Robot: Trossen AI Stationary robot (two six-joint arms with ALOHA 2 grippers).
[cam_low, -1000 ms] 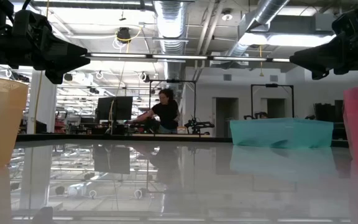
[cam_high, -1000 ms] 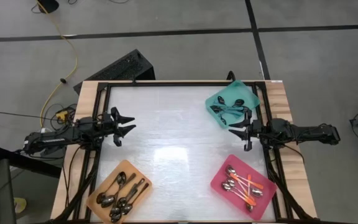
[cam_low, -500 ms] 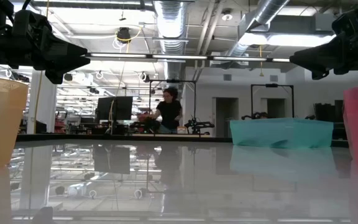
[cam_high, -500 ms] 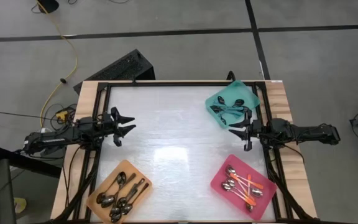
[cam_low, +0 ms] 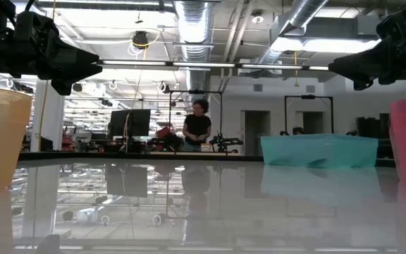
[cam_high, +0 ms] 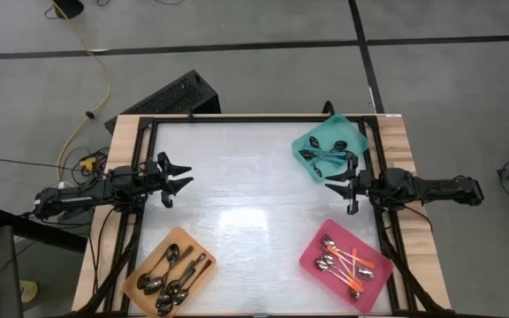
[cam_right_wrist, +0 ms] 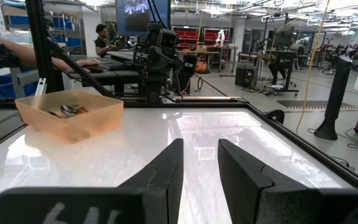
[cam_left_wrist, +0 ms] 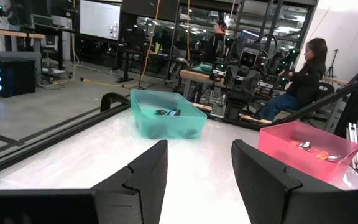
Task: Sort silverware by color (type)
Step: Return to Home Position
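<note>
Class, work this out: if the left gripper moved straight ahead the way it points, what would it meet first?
Nothing nearby: the left gripper points across bare table, between the teal tray and pink tray. First in line is probably the right gripper, though heights are unclear.

On glossy white bench (cam_high: 237, 168): shiny metal spoons (cam_high: 173, 270) in flat orange tray (cam_high: 177, 233), orange-handled spoons (cam_high: 345, 263) in pink tray (cam_high: 343, 231), teal-handled spoons (cam_high: 325, 153) in teal tray (cam_high: 347, 126).
</note>
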